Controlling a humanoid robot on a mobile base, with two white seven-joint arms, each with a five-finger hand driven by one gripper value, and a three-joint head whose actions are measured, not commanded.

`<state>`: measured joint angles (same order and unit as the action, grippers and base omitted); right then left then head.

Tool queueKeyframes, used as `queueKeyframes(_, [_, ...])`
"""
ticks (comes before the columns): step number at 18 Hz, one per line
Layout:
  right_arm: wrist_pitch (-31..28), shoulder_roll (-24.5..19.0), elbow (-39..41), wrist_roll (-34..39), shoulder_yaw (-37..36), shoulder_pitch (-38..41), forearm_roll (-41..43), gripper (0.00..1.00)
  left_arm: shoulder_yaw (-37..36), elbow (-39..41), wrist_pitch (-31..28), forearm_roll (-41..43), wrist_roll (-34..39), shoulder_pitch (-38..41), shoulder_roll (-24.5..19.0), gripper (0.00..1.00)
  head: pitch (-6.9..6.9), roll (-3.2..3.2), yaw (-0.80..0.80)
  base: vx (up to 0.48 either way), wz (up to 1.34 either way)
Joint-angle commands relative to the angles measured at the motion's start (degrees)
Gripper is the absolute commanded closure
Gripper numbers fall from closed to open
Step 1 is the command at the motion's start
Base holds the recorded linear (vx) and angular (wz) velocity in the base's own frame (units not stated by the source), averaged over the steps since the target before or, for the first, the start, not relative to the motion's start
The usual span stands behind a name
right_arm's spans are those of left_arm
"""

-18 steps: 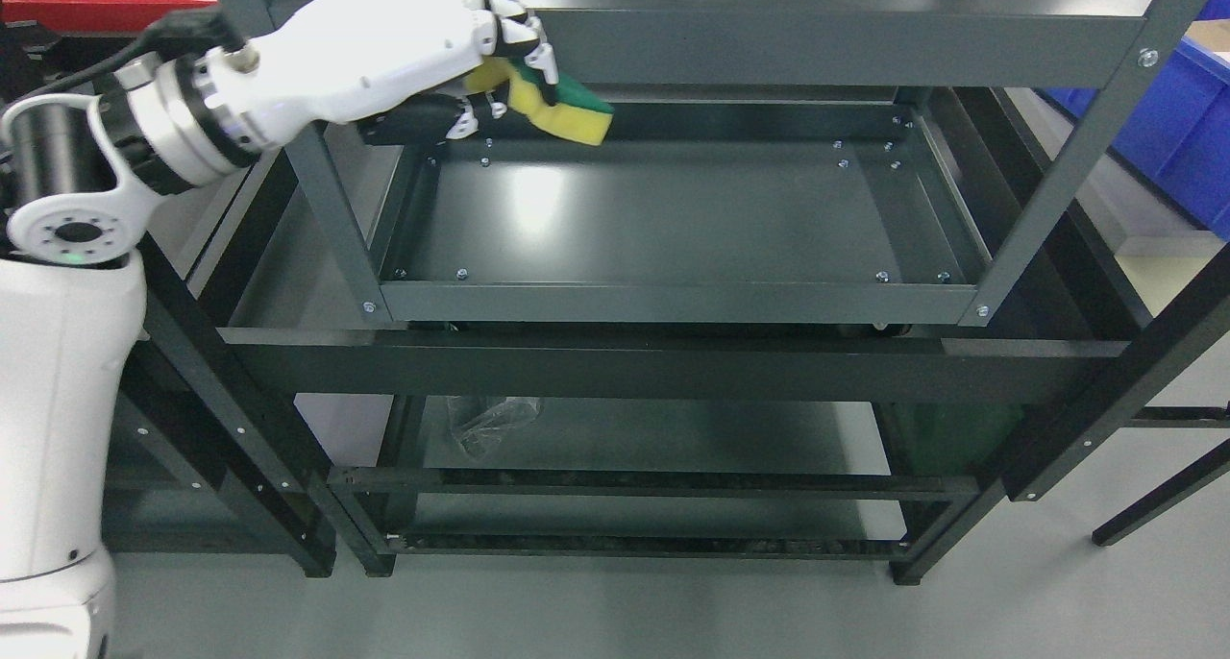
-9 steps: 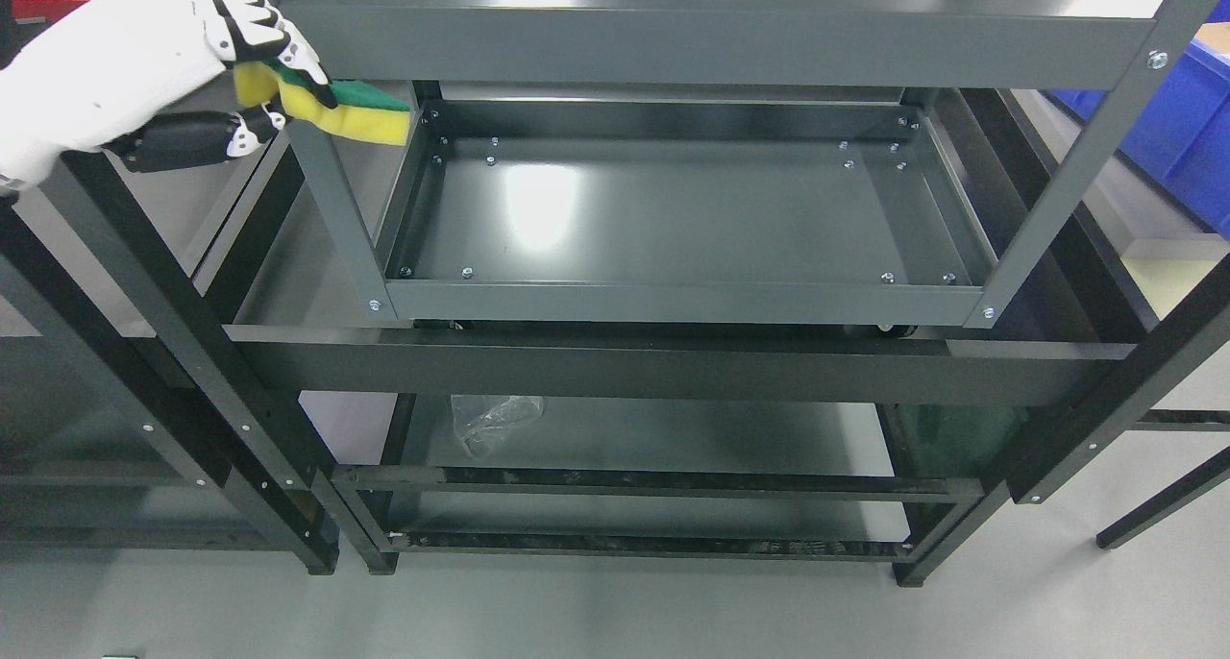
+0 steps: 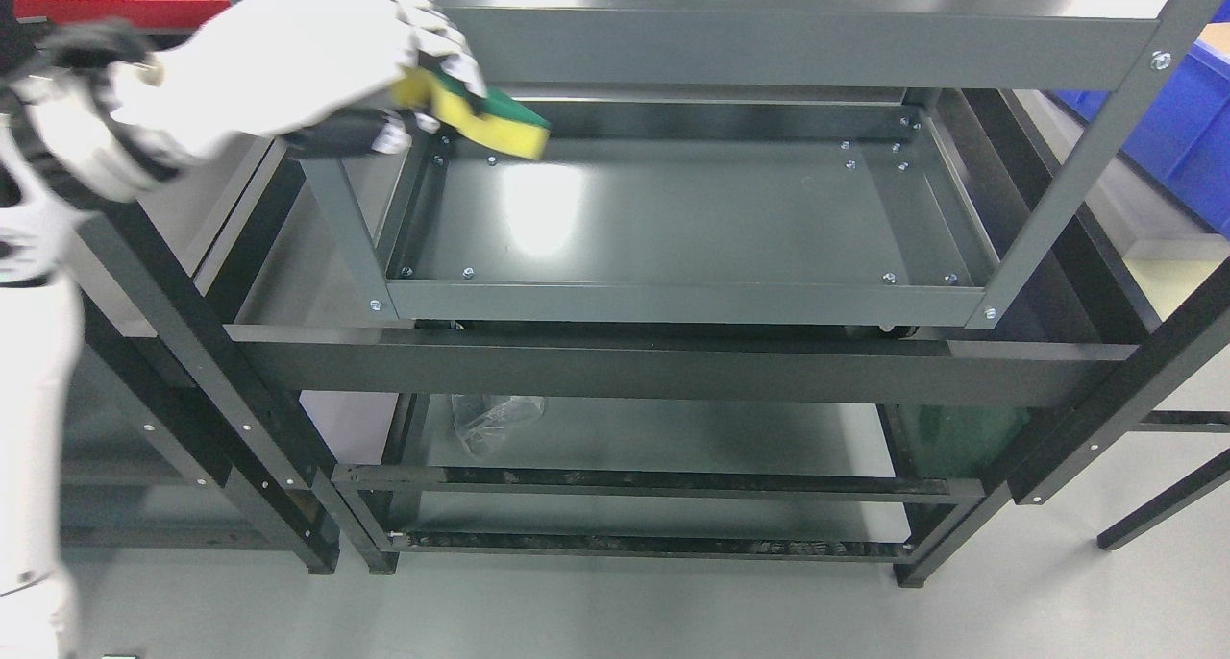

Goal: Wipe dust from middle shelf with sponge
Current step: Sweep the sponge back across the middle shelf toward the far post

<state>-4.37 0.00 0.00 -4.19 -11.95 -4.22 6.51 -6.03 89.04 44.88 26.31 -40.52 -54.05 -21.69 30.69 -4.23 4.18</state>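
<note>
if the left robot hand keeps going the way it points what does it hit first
Probably the middle shelf: the left robot hand aims the sponge right and about level across its back-left area, though depth is unclear.

Middle shelf [image 3: 673, 217]: smooth, glossy grey painted metal. Sponge [image 3: 485, 121]: yellow foam, green scouring layer.

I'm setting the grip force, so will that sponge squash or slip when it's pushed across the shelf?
The sponge looks like soft foam, so it probably squashes. Its green scouring face likely drags, not slips. Held in the left robot hand, it seems light.
</note>
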Motion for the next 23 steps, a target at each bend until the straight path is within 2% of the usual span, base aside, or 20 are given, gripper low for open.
queueKeyframes(1, [-0.03,1.0,1.0,-0.03,0.0,0.0,0.0,0.0,-21.0,-2.74,0.12,12.01,7.35,-2.64,20.69,0.99,0.0,0.0,0.0,0.0,0.0])
queueKeyframes(5, [-0.03,1.0,1.0,-0.03,0.0,0.0,0.0,0.0,-27.27,-2.91,-1.09,15.26,15.55,-4.48,20.69,1.0,0.19,0.0,0.0,0.002,-0.02])
queueKeyframes(7, [-0.03,1.0,1.0,-0.03,0.0,0.0,0.0,0.0,-31.65,-3.0,-5.65,16.49,18.8,-5.27,20.69,0.99,0.39,0.0,0.0,0.0,0.0])
queueKeyframes(9, [-0.03,1.0,1.0,-0.03,0.09,0.0,0.0,0.0,-36.4,-3.0,-13.02,16.67,22.22,-5.36,20.69,0.99,2.35,0.0,0.0,0.0,0.0])
queueKeyframes(10, [-0.03,1.0,1.0,-0.03,0.09,0.0,0.0,0.0,-38.77,-3.0,-17.5,16.41,25.2,-5.45,20.69,0.99,2.44,0.0,0.0,0.0,0.0])
queueKeyframes(12, [-0.03,1.0,1.0,-0.03,0.0,0.0,0.0,0.0,-42.3,-3.0,-21.92,15.88,29.34,-5.45,20.69,0.99,2.55,0.0,0.0,0.0,0.0])
queueKeyframes(16, [-0.03,1.0,1.0,-0.03,0.0,0.0,0.0,0.0,-44.95,-3.96,-23.25,14.21,31.73,-5.45,20.69,0.99,2.74,0.0,0.0,0.0,0.0])
queueKeyframes(20, [-0.03,1.0,1.0,-0.03,0.0,0.0,0.0,0.0,-48.37,-4.23,-23.25,9.03,32.09,-4.32,20.69,0.99,2.75,0.0,0.0,0.0,0.0])
queueKeyframes(23, [-0.03,1.0,1.0,-0.03,0.0,0.0,0.0,0.0,-47.95,-4.93,-23.43,4.47,31.04,5.66,20.69,0.99,2.74,0.0,0.0,0.0,0.0])
